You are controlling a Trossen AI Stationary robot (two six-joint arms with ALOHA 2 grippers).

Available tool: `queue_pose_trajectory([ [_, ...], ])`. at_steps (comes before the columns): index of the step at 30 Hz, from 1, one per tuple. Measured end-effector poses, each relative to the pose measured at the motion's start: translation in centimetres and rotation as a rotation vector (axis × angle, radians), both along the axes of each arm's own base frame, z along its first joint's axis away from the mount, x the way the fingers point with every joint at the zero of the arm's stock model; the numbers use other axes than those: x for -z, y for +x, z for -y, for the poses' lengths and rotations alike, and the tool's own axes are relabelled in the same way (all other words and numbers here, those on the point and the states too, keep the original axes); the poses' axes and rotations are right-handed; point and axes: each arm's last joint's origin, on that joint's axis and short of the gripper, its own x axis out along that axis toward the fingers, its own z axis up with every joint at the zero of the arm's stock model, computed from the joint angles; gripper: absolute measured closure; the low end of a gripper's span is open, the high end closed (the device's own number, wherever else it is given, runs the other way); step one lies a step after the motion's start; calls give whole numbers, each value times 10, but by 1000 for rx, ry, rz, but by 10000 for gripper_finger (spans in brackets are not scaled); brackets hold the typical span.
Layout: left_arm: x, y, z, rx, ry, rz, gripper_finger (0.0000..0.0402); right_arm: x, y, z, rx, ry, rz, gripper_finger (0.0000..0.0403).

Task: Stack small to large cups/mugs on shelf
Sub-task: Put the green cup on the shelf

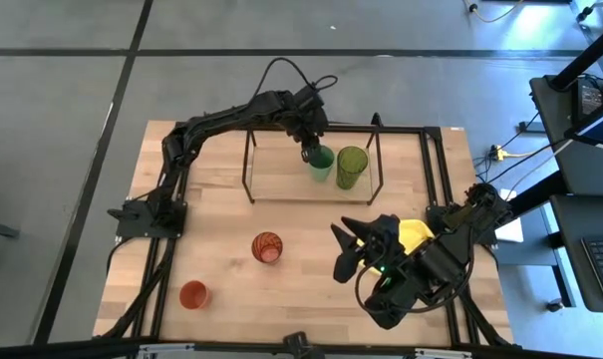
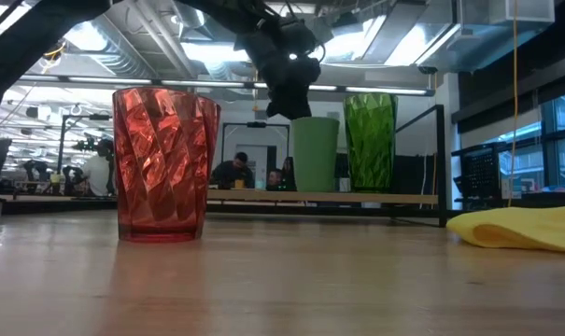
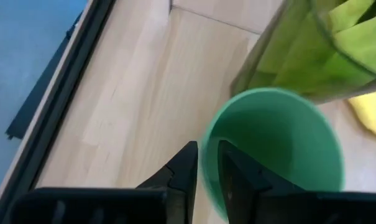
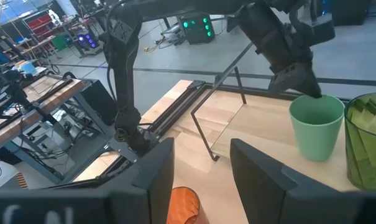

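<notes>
Here, the left arm reaches across the desk (image 1: 221, 214) to the shelf (image 1: 281, 186), a low rack of thin black metal legs carrying a pale wooden board. Its fingers (image 3: 186, 171) stand nearly together, pinching the rim of the bright green cup (image 1: 321, 162): one finger outside the wall, the other just inside the mouth. That rim pinch suits a smooth, handleless tumbler, and I judge the cup is being set in its place in the row.

Just beside the fingers, on the far side of the held cup, stands the taller olive-green cup (image 1: 352, 166), translucent with faceted, ribbed walls. The two cups are very close; I cannot tell whether they touch. The bright green one is opaque, matte plastic, slightly flared.

Well away from those fingers, two smaller cups wait on the bare wooden desk: a translucent orange-brown cup (image 1: 268, 246) with a twisted, faceted surface that catches the light, and a small orange-red cup (image 1: 193, 294) near the desk's front corner. Both are yet to be shelved, so the job looks about half done.

The right arm is held high over the desk, its fingers (image 4: 200, 171) partly open and empty, near a crumpled yellow cloth (image 1: 414, 235).
</notes>
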Motion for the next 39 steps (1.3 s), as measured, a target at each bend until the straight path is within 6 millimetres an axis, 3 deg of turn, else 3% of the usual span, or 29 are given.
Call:
queue_pose_trajectory([
  [20,-15,-10,5,-12,25,-6,346,0,0,0,0,0,-1,245],
  [32,-12,-21,-9,-87,76,-89,346,-1,0,0,0,2,1,245],
  [39,3,-25,-12,-72,-2,-129,346,-1,0,0,-1,0,0,245],
])
